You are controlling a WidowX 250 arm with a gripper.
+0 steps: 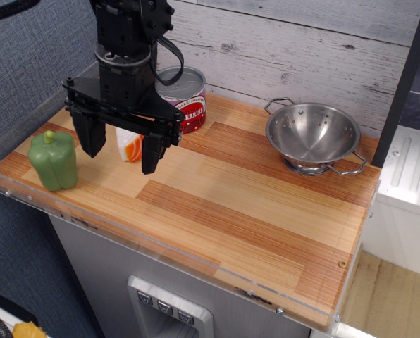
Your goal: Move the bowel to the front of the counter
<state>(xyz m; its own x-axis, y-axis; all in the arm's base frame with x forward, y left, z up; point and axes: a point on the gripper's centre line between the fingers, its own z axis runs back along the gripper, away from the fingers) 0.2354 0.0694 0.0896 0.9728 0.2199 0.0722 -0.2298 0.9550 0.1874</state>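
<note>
Backing the striped counter [217, 204] is whitewashed plank wall [301, 42]; hand [121, 146] spread, bowel [313, 135] far-right.

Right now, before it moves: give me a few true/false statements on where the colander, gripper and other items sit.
1. The colander bowl stands upright at the back right of the counter. True.
2. The gripper is closed on the colander bowl. False: its fingers are spread open over the left side, far from the bowl, holding nothing.
3. A green pepper sits near the counter's left edge. True.
4. The red tin can lies tipped over at the front. False: it stands upright by the back wall.
5. The colander bowl has cherries inside. False: it is empty.
</note>
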